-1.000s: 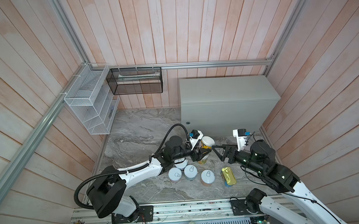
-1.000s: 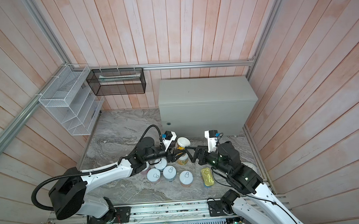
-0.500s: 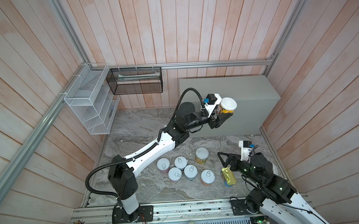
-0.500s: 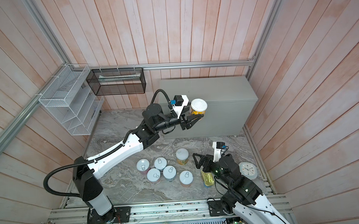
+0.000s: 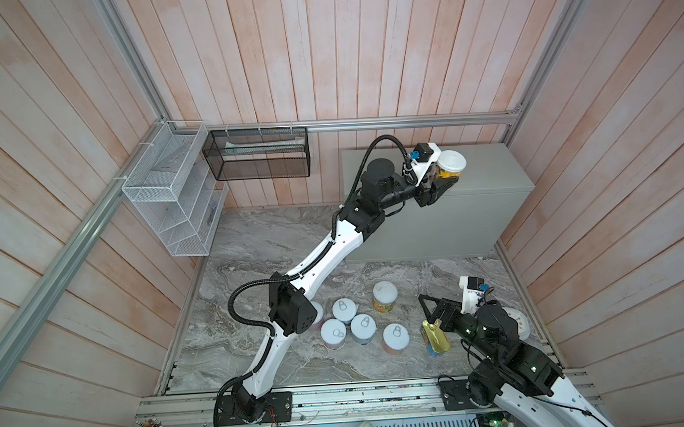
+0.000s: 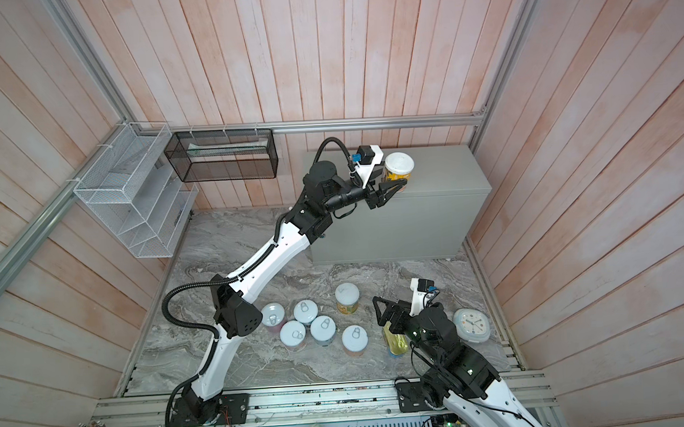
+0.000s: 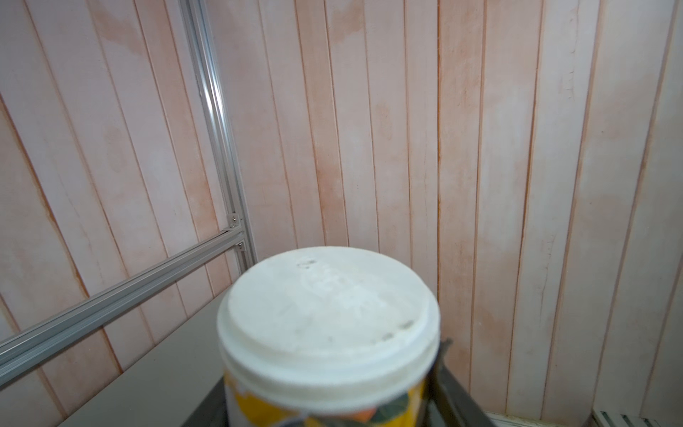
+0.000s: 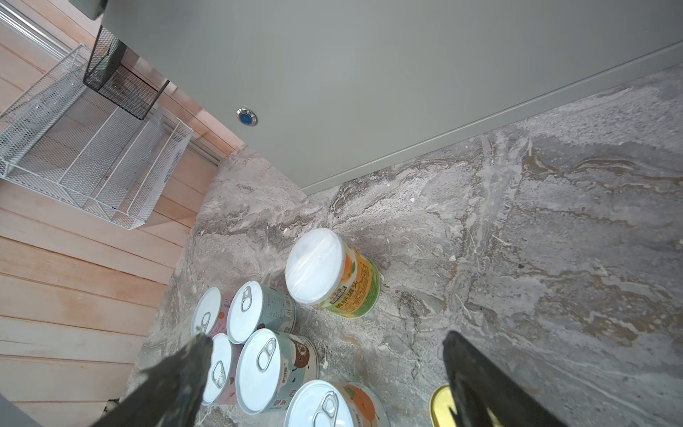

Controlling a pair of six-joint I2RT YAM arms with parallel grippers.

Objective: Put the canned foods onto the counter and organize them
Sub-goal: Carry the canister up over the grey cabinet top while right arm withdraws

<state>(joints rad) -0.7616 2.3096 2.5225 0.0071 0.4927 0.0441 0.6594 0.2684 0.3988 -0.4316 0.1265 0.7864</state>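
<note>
We begin with the large, plain light-grey metal box that serves as the counter; it stands against the back wall, with a small round lock on its front in the right wrist view. Before it spreads the grey marble-patterned surface.

The left arm reaches up over the front part of the box's top. There the left gripper is clamped on a white-lidded yellow-green can, upright, its lid filling the lower middle of the left wrist view. We cannot tell whether its base touches the top.

The right gripper hangs low over the marble with its jaws spread wide and nothing between them.

On the marble we see a second white-lidded yellow-green can, upright and apart from the rest. To its left and in front of it stand five short round pull-tab cans, one partly hidden by the left arm in a top view. A round white clock lies near the right wall. The flat gold oblong tin lies just under the right gripper; we cannot tell whether they touch.
</note>
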